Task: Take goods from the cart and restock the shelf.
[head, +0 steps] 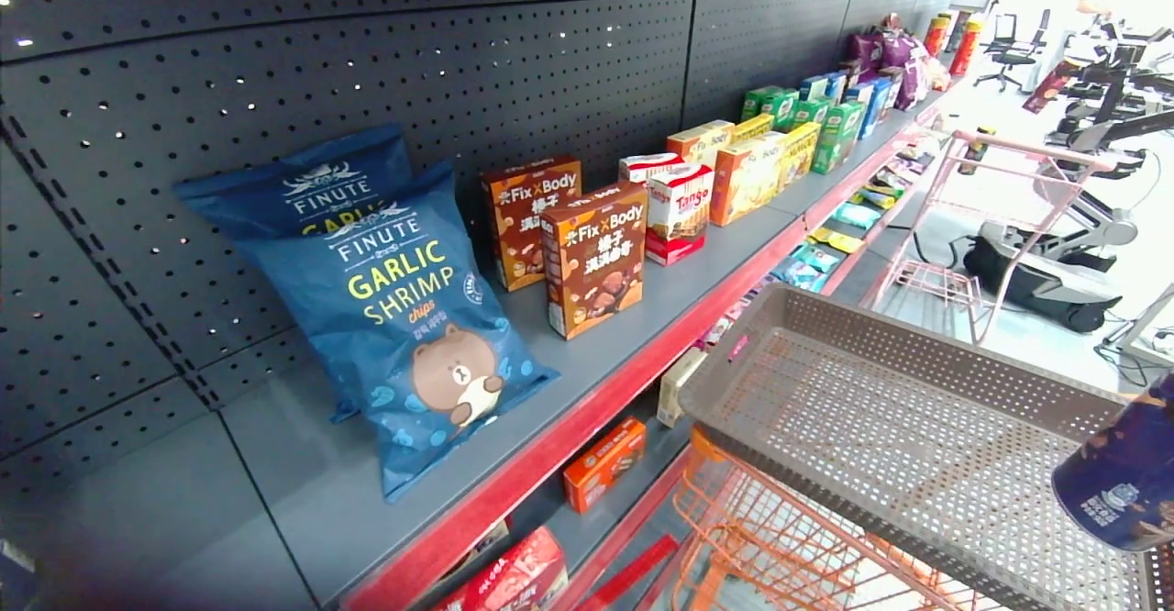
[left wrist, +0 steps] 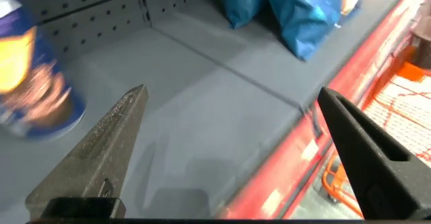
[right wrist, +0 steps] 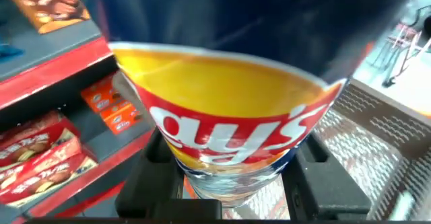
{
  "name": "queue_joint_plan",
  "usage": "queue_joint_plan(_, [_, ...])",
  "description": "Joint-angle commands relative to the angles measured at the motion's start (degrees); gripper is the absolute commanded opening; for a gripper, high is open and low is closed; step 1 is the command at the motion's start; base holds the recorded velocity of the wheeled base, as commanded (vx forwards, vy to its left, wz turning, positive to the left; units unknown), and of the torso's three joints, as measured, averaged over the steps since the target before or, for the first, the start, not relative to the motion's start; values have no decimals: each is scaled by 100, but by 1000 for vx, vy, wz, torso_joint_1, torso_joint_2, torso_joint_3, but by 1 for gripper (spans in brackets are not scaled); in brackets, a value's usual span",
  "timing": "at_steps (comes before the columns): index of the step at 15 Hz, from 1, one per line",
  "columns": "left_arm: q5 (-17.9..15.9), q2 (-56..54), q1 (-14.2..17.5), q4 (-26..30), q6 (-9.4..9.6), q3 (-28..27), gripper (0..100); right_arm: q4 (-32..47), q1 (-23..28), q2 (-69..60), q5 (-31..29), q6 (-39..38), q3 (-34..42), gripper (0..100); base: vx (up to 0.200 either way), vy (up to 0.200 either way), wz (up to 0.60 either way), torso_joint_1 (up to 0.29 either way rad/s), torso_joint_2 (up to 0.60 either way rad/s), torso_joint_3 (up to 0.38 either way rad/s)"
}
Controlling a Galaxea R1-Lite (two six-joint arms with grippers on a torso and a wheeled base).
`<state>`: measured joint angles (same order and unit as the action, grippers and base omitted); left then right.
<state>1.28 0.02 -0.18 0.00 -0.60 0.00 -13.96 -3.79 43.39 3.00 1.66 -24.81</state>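
The chip can (head: 1121,475) is dark blue with a yellow band and a red lettered stripe. It is gripped at its sides in the right claw (right wrist: 232,183) and sits at four o'clock in the head view, beside the grey cart tray (head: 825,391). The left claw (left wrist: 232,96) gapes wide and holds nothing, above the shelf (left wrist: 202,109), with blue chip bags (left wrist: 303,9) at one o'clock.

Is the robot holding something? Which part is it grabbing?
Yes. The right tool grips a can by its sides, near one end. The left tool is open and empty.
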Motion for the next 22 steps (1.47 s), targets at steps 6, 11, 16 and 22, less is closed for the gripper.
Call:
queue_joint_plan(6, [21,-2,1,0,-11,0,100,-10,10,100,-1,1,2,0,-33,0,400,3,-2,5])
queue_joint_plan(11, [30,-2,1,0,-2,0,100,-10,19,91,-10,1,2,0,0,0,600,3,4,5])
queue_joint_plan(16, [21,-2,1,0,7,0,100,-37,10,-23,96,1,-50,0,0,0,0,0,0,0])
queue_joint_plan(22, [13,-2,1,0,16,0,100,-2,-262,276,632,107,-551,0,0,0,0,0,0,0])
